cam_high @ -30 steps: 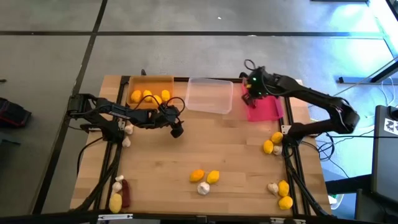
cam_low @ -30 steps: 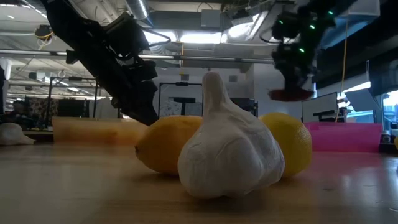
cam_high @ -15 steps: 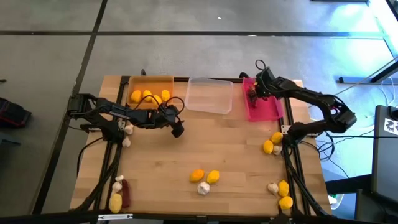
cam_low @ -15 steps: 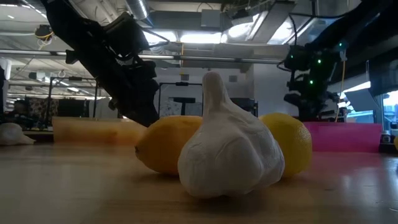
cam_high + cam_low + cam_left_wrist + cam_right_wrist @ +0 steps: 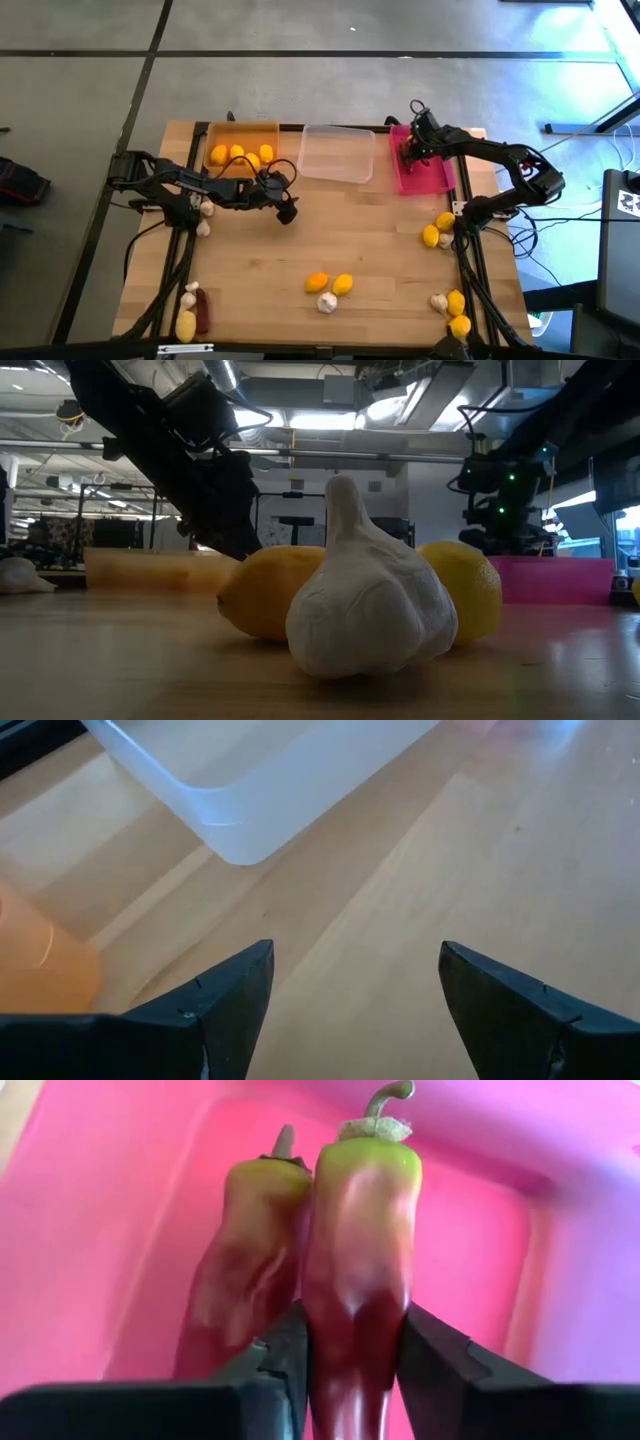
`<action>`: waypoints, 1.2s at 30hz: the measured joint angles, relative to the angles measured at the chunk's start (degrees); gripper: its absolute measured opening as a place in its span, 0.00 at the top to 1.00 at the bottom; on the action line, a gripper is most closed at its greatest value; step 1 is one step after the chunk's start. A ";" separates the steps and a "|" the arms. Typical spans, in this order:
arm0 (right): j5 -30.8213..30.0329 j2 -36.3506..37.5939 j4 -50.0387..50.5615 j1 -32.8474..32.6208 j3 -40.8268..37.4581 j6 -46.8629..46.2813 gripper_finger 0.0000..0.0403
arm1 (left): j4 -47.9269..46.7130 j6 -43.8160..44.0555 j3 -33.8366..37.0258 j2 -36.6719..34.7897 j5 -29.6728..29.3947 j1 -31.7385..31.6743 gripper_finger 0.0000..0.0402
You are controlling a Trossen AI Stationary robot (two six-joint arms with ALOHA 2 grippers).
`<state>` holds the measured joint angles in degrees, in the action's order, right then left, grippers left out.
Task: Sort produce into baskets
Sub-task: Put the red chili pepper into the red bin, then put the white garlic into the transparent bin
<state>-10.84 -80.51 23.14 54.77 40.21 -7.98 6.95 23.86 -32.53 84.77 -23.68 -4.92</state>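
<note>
My right gripper (image 5: 409,155) is low inside the pink tray (image 5: 432,178), opening around a dark red chili (image 5: 360,1250) with a green stem end. A second chili (image 5: 248,1265) lies right beside it in the tray. My left gripper (image 5: 287,212) is open and empty (image 5: 355,955) over bare table, near the clear tray's (image 5: 337,152) near left corner. The orange tray (image 5: 240,135) holds several lemons (image 5: 238,153). More lemons, garlic bulbs and one chili (image 5: 202,310) lie loose on the table. My right gripper has the chili's body (image 5: 352,1325) between its two fingers, at the end away from the stem. The chili lies along the fingers, its stem end (image 5: 380,1125) pointing away from the gripper. Whether it rests on the tray floor, I cannot tell.
Two lemons (image 5: 330,283) and a garlic bulb (image 5: 327,302) lie at the near middle. Lemons and garlic lie along the right edge (image 5: 437,232) (image 5: 455,310). Garlic (image 5: 205,215), a lemon (image 5: 186,325) and more garlic lie at the left. The arms' cables run along both table sides.
My right gripper has gone down into the pink tray with the chili, from above the tray's far left part, and a little toward the table's near edge. It is now opening around the chili.
</note>
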 joint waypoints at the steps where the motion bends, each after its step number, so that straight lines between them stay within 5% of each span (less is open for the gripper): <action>1: 0.18 0.00 0.02 0.02 0.00 -0.46 0.67 | 0.03 -0.12 0.00 0.00 0.00 0.11 0.30; 7: 1.97 0.07 0.52 -0.05 0.02 -0.65 0.55 | 0.10 -0.07 0.00 0.00 0.00 0.79 0.30; 21: 1.72 11.04 1.51 -0.05 0.42 1.43 0.54 | 3.21 -2.69 0.00 0.00 -0.07 0.93 0.30; 30: 19.18 13.94 -2.06 -0.05 0.44 1.12 0.54 | 3.53 -4.28 -1.86 -0.19 5.35 1.55 0.30; 36: 26.46 13.92 -6.53 -0.07 0.46 0.47 0.54 | -9.44 -5.76 -11.24 -0.42 5.19 6.21 0.30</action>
<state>15.62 -66.59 16.61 54.70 40.66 -7.51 -2.48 18.10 -43.77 84.36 -18.49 1.30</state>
